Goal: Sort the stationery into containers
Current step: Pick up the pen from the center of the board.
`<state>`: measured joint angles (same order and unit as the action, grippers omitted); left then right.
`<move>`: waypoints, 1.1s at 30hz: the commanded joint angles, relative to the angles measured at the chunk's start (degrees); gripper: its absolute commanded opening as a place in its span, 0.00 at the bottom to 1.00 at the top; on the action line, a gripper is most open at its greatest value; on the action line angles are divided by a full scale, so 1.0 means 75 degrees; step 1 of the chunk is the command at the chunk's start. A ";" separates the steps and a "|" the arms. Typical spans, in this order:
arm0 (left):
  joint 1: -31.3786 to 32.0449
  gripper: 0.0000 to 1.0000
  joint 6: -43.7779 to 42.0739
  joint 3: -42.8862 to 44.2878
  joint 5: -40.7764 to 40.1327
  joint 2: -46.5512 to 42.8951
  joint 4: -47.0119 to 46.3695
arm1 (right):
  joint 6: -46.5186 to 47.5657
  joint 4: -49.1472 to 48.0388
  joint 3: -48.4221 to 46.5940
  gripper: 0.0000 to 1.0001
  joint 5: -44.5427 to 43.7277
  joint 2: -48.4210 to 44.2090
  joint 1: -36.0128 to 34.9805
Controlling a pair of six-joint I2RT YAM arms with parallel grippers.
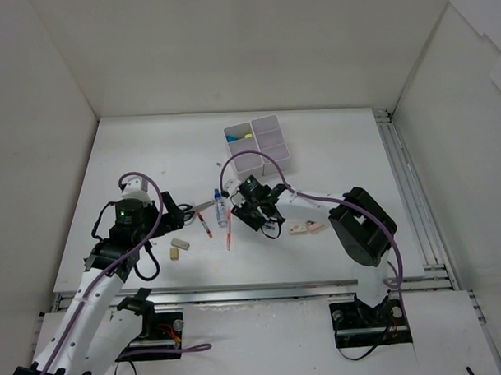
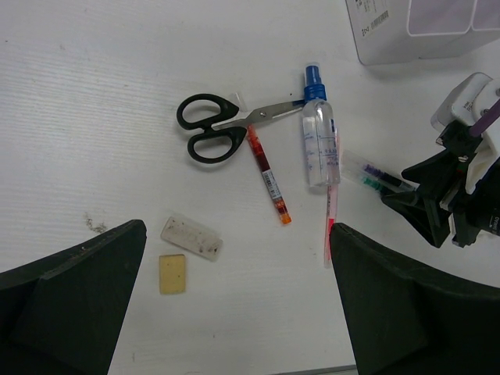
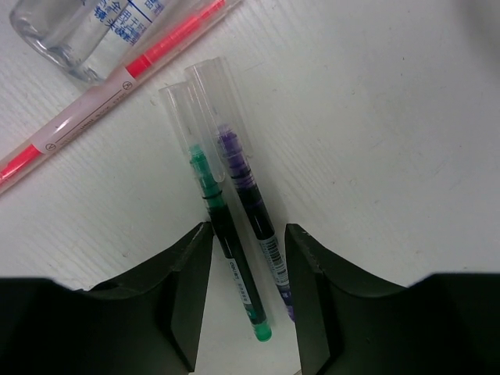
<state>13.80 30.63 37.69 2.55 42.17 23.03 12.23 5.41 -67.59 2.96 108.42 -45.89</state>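
Organiser (image 1: 271, 142) at twelve o'clock, yellow and blue items (image 1: 247, 136) inside; left gripper (image 2: 237, 233) splayed, right gripper (image 3: 248, 234) parted astride two pens (image 3: 234, 160).

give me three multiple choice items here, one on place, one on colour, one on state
1. The scissors lie: A in the tray; B beside the spray bottle; C against the far wall.
2. Ink of the two pens between the fingers of the right hand: A red, blue; B black; C green, purple.
3. The left hand is: A open, empty; B shut on an eraser; C shut on scissors.
B: blades point at the bottle's neck. C: colours show through clear caps. A: fingers wide apart, gripping nothing.
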 commanded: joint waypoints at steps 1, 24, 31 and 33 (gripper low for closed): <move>0.0011 0.99 -0.0065 0.0142 -0.0093 0.0072 -0.0269 | -0.0001 0.0111 -0.0046 0.39 -0.0301 -0.0404 -0.0045; 0.0011 1.00 -0.0147 0.0025 -0.0164 -0.0010 -0.0258 | -0.0283 -0.0171 0.0165 0.37 0.0203 -0.0477 -0.0409; 0.0011 0.99 -0.0158 0.0013 -0.0246 0.0014 -0.0246 | -0.0295 -0.0182 0.0012 0.37 0.0144 -0.0101 -0.0338; 0.0011 1.00 -0.0158 0.0037 -0.0257 0.0014 -0.0234 | -0.0295 -0.0194 0.0024 0.37 0.0202 -0.0101 -0.0327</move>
<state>13.80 30.30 36.84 1.43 42.33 23.16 10.09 3.81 -65.82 4.38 107.46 -48.73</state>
